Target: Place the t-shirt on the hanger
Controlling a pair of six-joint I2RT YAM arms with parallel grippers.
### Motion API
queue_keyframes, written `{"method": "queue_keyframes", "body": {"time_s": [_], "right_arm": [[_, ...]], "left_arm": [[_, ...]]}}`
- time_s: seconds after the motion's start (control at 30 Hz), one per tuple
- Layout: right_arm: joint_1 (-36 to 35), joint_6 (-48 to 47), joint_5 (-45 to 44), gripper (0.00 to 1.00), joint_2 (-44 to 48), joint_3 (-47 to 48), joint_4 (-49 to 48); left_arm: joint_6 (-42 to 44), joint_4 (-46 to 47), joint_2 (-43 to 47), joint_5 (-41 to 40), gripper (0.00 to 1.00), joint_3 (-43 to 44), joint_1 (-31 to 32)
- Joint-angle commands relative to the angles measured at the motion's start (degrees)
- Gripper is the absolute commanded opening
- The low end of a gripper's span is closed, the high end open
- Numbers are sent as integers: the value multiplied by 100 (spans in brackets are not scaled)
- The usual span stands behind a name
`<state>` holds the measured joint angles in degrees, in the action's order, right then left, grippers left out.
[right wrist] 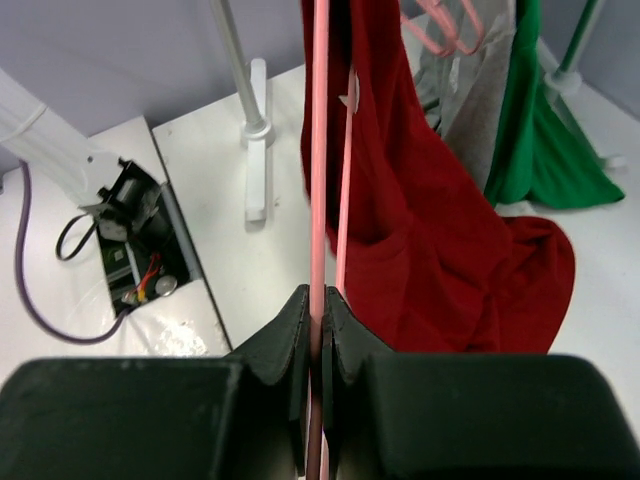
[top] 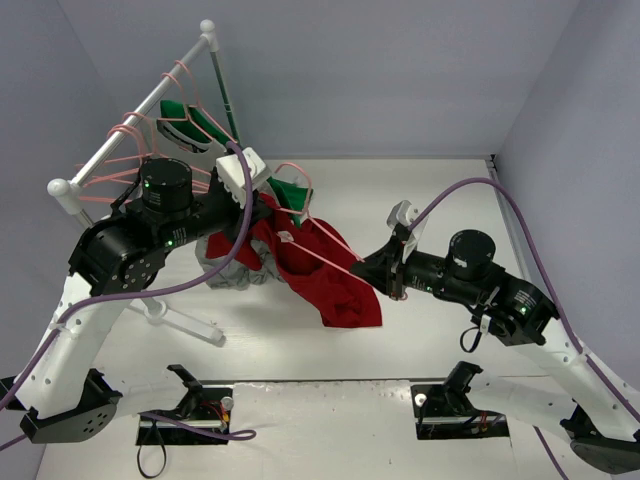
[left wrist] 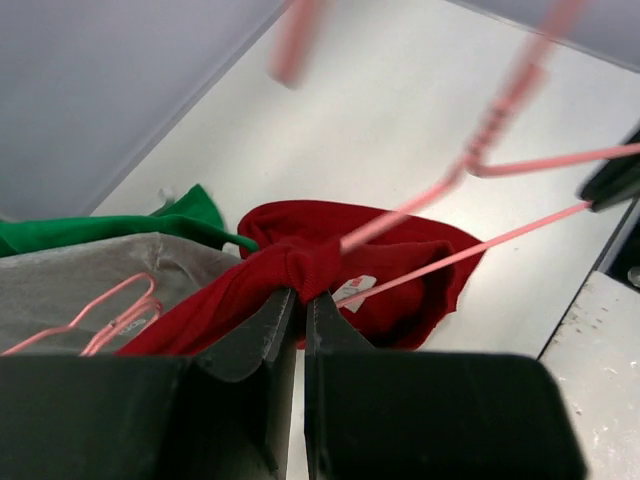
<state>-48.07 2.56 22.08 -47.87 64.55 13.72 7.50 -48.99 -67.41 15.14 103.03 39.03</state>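
Observation:
The dark red t-shirt [top: 335, 285] hangs bunched above the table between the two arms. My left gripper [top: 265, 200] is shut on a fold of it near the collar, the red cloth pinched at the fingertips [left wrist: 300, 295]. The pink wire hanger [top: 325, 248] slants across the shirt towards my right gripper [top: 375, 268]. That gripper is shut on one hanger wire [right wrist: 320, 150], and a second wire runs beside it. In the left wrist view a hanger wire [left wrist: 500, 235] passes by the shirt's white label [left wrist: 355, 290]. Whether it runs inside the cloth I cannot tell.
A white clothes rack [top: 140, 110] stands at the back left with several pink hangers [top: 130, 135] and a green garment [top: 195, 120]. A grey t-shirt [left wrist: 80, 280] hangs behind the red one. The rack's foot [right wrist: 255, 130] rests on the table.

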Motion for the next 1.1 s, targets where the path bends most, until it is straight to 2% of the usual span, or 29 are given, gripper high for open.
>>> {"method": "queue_keyframes", "body": {"time_s": [0.0, 0.37, 0.7, 0.9, 1.07], "right_arm": [[261, -124, 370, 0, -239, 415, -1278], [428, -169, 885, 0, -573, 871, -1766], [430, -127, 584, 0, -115, 512, -1865], [430, -115, 459, 0, 102, 373, -1865], [421, -168, 305, 0, 322, 125, -1867]], "left_arm": [[-168, 252, -64, 587, 0, 405, 17], [-241, -93, -896, 1146, 0, 1840, 37], [-264, -84, -1464, 1382, 0, 3036, 95], [-249, -75, -1758, 1275, 0, 3223, 737], [-230, -75, -1855, 1156, 0, 3118, 914]]}}
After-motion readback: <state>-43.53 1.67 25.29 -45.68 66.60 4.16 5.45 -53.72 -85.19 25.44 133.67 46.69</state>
